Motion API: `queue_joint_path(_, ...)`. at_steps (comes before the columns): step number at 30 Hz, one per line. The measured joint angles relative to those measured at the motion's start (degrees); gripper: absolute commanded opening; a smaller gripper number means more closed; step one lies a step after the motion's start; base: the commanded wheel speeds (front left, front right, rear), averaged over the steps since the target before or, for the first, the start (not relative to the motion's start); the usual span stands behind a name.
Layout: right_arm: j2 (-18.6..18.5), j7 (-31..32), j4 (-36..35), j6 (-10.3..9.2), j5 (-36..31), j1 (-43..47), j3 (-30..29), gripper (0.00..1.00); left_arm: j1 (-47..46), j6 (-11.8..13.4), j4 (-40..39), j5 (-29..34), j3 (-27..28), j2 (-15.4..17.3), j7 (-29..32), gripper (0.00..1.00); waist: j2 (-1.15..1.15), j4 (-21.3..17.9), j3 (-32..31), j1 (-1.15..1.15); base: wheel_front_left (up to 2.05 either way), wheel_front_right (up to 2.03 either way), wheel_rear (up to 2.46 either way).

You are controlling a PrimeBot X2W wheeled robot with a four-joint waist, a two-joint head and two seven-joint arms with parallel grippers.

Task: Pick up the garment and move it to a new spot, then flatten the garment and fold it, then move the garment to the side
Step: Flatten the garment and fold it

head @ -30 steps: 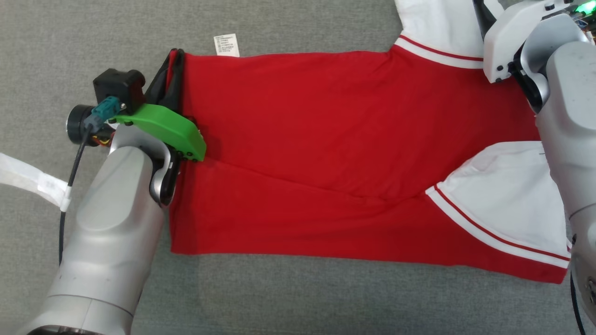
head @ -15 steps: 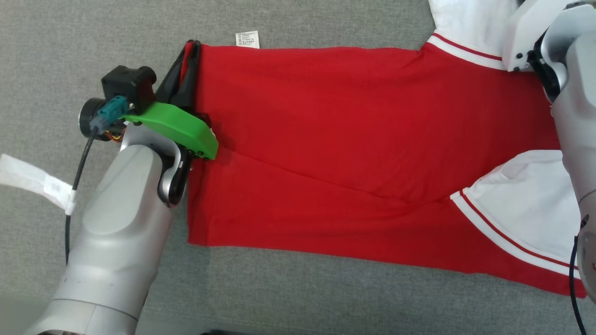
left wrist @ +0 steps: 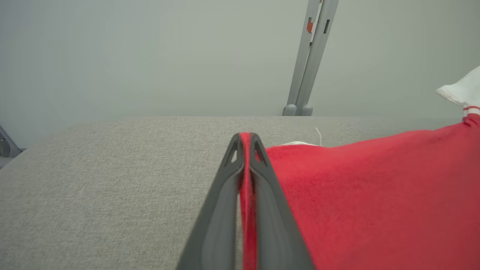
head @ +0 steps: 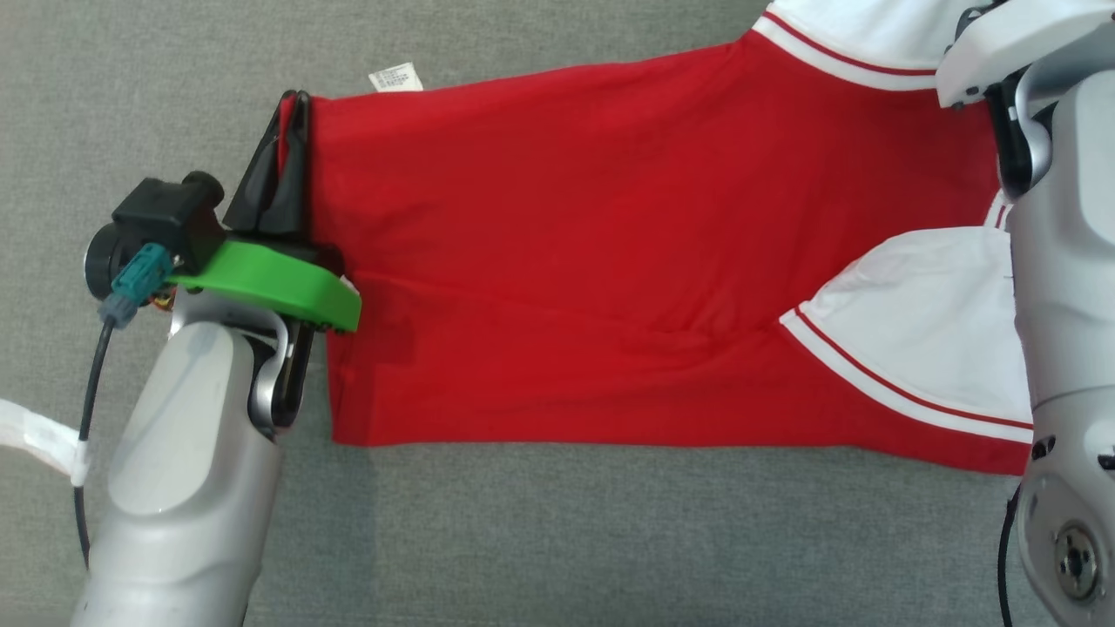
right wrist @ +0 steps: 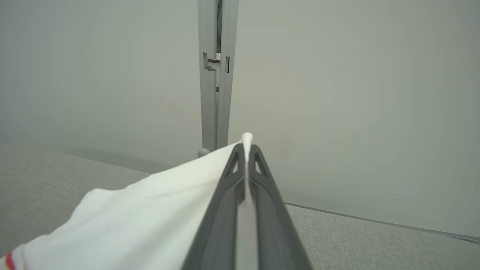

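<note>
The garment (head: pixel 557 252) is a red shirt with white sleeves trimmed in red stripes, spread across the grey cloth surface (head: pixel 540 540). My left gripper (head: pixel 289 104) is shut on the red hem corner at the shirt's far left; the left wrist view shows red cloth (left wrist: pixel 375 195) pinched between its dark fingers (left wrist: pixel 225 210). In the right wrist view my right gripper (right wrist: pixel 245 150) is shut on the white far sleeve (right wrist: pixel 150 210), with a tip of white fabric poking past its fingertips. In the head view its fingers are out of frame.
A white label (head: pixel 395 77) sticks out from the shirt's far edge near the left gripper. A white strap (head: pixel 35 433) lies at the left edge. A grey post (right wrist: pixel 215 75) stands against the pale wall beyond the surface.
My right gripper has closed on the white sleeve. The head view has shifted; the far sleeve end now sits higher than the hem, and the left grip holds.
</note>
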Motion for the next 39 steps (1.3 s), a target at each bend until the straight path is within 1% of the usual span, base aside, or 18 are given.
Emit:
queue_joint_path(5,1.1,0.0,-6.8,0.00,5.3,9.0,1.8,0.00,5.3,0.0,-2.0,0.9,1.6,0.8,0.0,0.00,0.00,-2.0,-2.6,0.00,0.00,0.00,0.00)
queue_joint_path(7,1.5,0.0,-9.9,0.00,8.7,15.1,3.1,0.00,8.5,0.0,-1.8,1.5,2.4,1.2,0.0,0.00,0.00,-3.4,-4.3,0.00,0.00,0.00,0.00)
queue_joint_path(12,2.0,0.0,-14.5,0.00,13.8,26.4,4.8,0.00,13.6,0.0,-0.8,2.3,4.8,1.0,0.0,0.00,0.00,-5.7,-7.0,0.00,0.00,0.00,0.00)
queue_joint_path(16,2.5,0.0,-15.7,0.00,15.4,33.5,6.1,0.00,16.3,0.0,-0.1,3.4,6.2,0.3,0.0,0.00,0.00,-7.2,-8.7,0.00,0.00,0.00,0.00)
queue_joint_path(20,3.1,0.0,-16.6,0.00,16.9,37.8,6.0,0.00,18.2,0.0,0.8,4.3,7.4,-0.5,0.0,0.00,0.00,-8.3,-10.1,0.00,0.00,0.00,0.00)
queue_joint_path(26,3.8,0.0,-16.9,0.00,17.7,43.2,6.5,0.00,21.2,0.0,1.2,5.4,8.7,-1.8,0.0,0.00,0.00,-8.8,-11.6,0.00,0.00,0.00,0.00)
queue_joint_path(27,3.9,0.0,-16.9,0.00,17.7,43.7,6.6,0.00,21.6,0.0,1.2,5.5,8.8,-1.9,0.0,0.11,0.00,-8.8,-11.7,0.00,0.00,0.00,0.00)
queue_joint_path(28,4.0,0.0,-16.7,0.00,17.9,44.1,6.7,0.00,22.2,0.0,1.2,5.7,9.3,-2.1,0.0,0.34,0.00,-8.8,-11.9,0.00,0.00,0.00,0.00)
queue_joint_path(29,4.0,0.0,-16.5,0.00,18.0,44.5,6.8,0.00,22.6,0.0,1.2,5.9,9.9,-2.4,0.0,0.97,0.00,-8.8,-12.0,0.00,0.00,0.00,0.00)
queue_joint_path(30,4.0,0.0,-16.2,0.00,18.1,44.9,7.0,0.30,23.0,0.0,1.1,6.2,10.4,-2.6,0.0,1.00,0.00,-8.7,-12.2,0.00,0.00,0.00,0.00)
queue_joint_path(31,4.1,0.0,-15.9,0.00,18.2,45.2,7.1,0.53,23.5,0.0,0.9,6.5,10.7,-2.9,0.0,1.00,0.00,-8.7,-12.3,0.00,0.00,0.00,0.00)
queue_joint_path(32,4.2,0.0,-15.8,0.00,18.2,45.5,7.1,1.00,24.2,0.0,0.7,6.9,11.3,-3.3,0.0,1.00,0.00,-8.6,-12.4,0.00,0.00,0.00,0.00)
queue_joint_path(36,4.2,0.0,-16.4,0.00,18.2,45.7,6.4,1.00,27.8,0.0,-2.3,8.4,14.7,-5.1,0.0,1.00,0.00,-8.3,-13.0,0.00,0.00,0.00,0.00)
queue_joint_path(39,3.7,0.0,-17.1,0.00,18.2,44.7,5.9,1.00,29.9,0.0,-5.3,8.8,16.2,-6.1,0.0,1.00,0.00,-7.8,-13.2,0.00,0.00,0.00,0.00)
